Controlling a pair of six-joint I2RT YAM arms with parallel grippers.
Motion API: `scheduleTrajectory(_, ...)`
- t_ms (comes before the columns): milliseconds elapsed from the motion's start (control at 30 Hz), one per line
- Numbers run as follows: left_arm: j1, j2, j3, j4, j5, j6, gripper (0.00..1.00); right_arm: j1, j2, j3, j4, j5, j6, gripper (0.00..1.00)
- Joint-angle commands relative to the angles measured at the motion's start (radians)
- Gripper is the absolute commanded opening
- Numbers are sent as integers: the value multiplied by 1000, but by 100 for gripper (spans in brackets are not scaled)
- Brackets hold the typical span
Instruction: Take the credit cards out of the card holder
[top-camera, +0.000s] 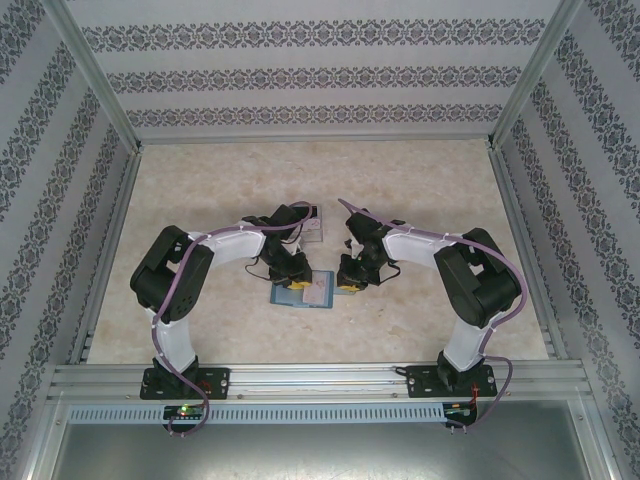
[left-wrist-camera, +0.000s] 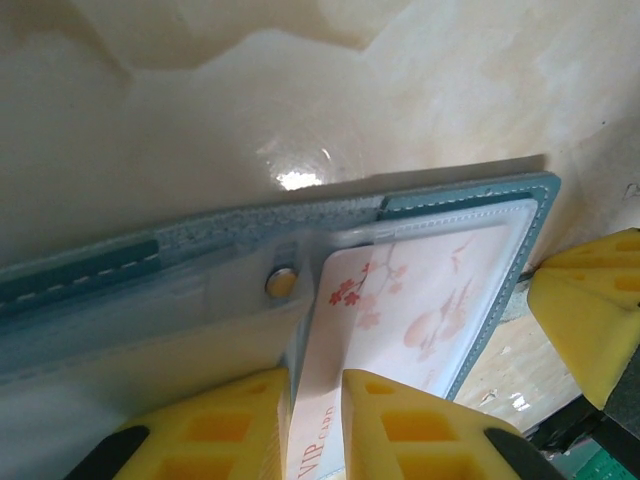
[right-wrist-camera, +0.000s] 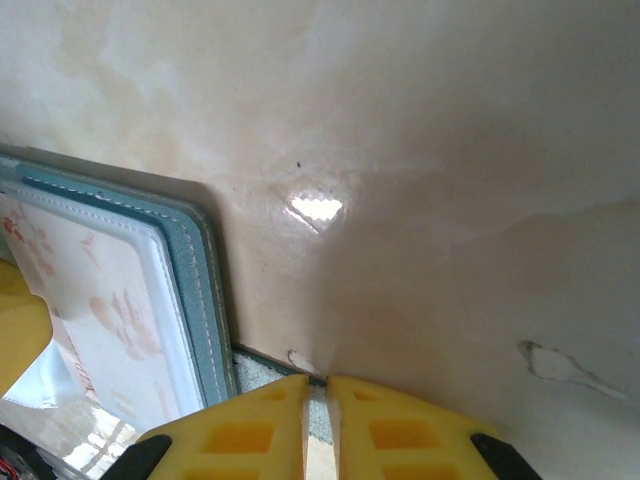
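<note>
The teal-blue card holder (top-camera: 305, 293) lies open on the table between both arms. Its grey-blue inside and snap stud (left-wrist-camera: 281, 283) show in the left wrist view. A white credit card (left-wrist-camera: 420, 290) with pink blossoms and "VIP CARD" print sticks partly out of the clear pocket. My left gripper (left-wrist-camera: 315, 375) is closing on that card's near end. My right gripper (right-wrist-camera: 317, 380) is slightly open at a thin grey speckled edge of the card holder (right-wrist-camera: 195, 290) at its right side. One of the right gripper's yellow fingers (left-wrist-camera: 590, 310) stands beside the holder's corner.
A small pale flat box (top-camera: 314, 226) lies just behind the left gripper (top-camera: 292, 272). The beige marbled tabletop (top-camera: 200, 190) is bounded by patterned walls and metal rails. Both arm bases sit at the near edge.
</note>
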Motion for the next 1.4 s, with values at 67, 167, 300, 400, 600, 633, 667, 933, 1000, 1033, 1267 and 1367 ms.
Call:
scheduleTrajectory(67,8,22,-17,20,10,18,18,12,26,-14,-69,44,-14,17)
scheduleTrajectory(167,9,21,-19,18,6,17,14,12,21,-10,-72,46,-14,16)
scheduleTrajectory(300,9,14,-19,12,0,18,12,15,-14,1,-79,51,-3,16)
scheduleTrajectory(400,8,12,-19,9,0,18,11,22,-50,19,-85,53,7,16)
scheduleTrajectory(600,9,12,-20,14,3,16,10,50,-56,48,-69,18,29,17)
scheduleTrajectory(633,8,13,-19,15,5,15,10,58,-49,52,-62,11,34,17)
scheduleTrajectory(667,9,13,-19,15,4,16,10,64,-43,57,-56,7,39,17)
scheduleTrajectory(933,9,10,-26,17,6,16,10,98,-5,84,-16,-11,68,17)
scheduleTrajectory(1000,9,11,-28,19,7,17,10,102,3,86,-7,-16,71,17)
scheduleTrajectory(1033,8,11,-28,20,9,15,10,103,8,86,-2,-16,73,17)
scheduleTrajectory(1267,9,9,-27,15,9,17,10,108,53,78,15,-16,75,17)
scheduleTrajectory(1367,9,2,-24,14,10,17,10,108,67,71,14,-5,71,17)
